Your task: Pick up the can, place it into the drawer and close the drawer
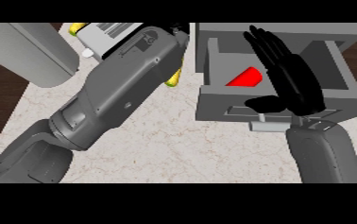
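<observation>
Right hand (291, 79) is open, fingers straight, thumb out to the side, holding nothing. It hovers over the open drawer (223, 106) in the upper right of the frame.

The can (244, 78) is inside the drawer. Only a red patch of it shows left of my palm and the rest is hidden. Can't tell if it's upright or on its side.

My read on handling: rigid, light, smooth-walled, so it's likely to slip, and to roll if it's lying down. If it needs a regrasp, wrap the side wall around mid-height, not the rims.

Placing looks done and closing is what's left. I'd push flat on the drawer front near the handle (273, 125), lower right of centre.

Left forearm (118, 90) runs diagonally from the lower left to the top middle. Left hand (178, 28) is mostly hidden, state can't tell. A white box (111, 33) sits beside it.
</observation>
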Robot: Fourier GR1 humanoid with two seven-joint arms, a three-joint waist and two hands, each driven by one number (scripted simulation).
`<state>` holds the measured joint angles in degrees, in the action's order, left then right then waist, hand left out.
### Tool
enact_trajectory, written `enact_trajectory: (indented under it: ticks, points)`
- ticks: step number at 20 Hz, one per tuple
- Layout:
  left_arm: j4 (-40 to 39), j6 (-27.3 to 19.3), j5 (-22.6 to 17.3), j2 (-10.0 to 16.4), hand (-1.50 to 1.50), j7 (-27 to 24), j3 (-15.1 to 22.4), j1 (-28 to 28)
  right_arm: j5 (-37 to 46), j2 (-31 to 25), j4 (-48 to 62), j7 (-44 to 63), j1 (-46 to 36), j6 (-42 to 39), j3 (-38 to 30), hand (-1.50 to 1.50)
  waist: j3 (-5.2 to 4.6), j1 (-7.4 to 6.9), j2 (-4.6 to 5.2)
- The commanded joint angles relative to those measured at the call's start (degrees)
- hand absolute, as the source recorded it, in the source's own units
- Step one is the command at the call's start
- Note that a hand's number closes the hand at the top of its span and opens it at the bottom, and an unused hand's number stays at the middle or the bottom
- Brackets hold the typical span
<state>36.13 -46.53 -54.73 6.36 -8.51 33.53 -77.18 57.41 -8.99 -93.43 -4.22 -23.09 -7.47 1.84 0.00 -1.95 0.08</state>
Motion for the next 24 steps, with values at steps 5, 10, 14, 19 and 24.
enact_trajectory:
  ticks: [5, 10, 14, 19, 24]
  points:
    - [8.2, -1.5, 2.6, 5.2, -1.5, 2.4, -0.2, 6.2, 9.1, 1.3, 21.6, -0.2, -8.9, 10.7, 0.4, -1.5, 0.0, -0.33, -0.08]
    - [10.7, 0.8, 3.9, 10.0, -1.5, 5.6, -0.7, 7.4, 13.4, 4.3, 36.3, 0.4, -15.0, 20.0, -0.1, -1.5, 0.02, -0.24, 0.24]
    - [15.1, -1.8, 5.0, 11.0, -1.5, 8.2, 0.4, 8.0, 15.2, 2.5, 47.7, -1.4, -18.0, 28.3, -3.3, -1.5, 0.08, -1.52, 0.46]
    - [17.8, -0.2, 5.8, 13.0, -1.5, 9.1, -0.3, 10.2, 15.7, 1.9, 56.6, -1.8, -23.6, 33.6, -5.9, -1.5, 0.08, -1.52, 0.78]
    - [21.0, -2.3, 6.6, 15.6, -1.5, 13.4, -0.7, 9.1, 14.6, 0.3, 63.4, -3.7, -29.0, 37.8, -9.0, -1.5, 0.13, -1.82, 0.71]
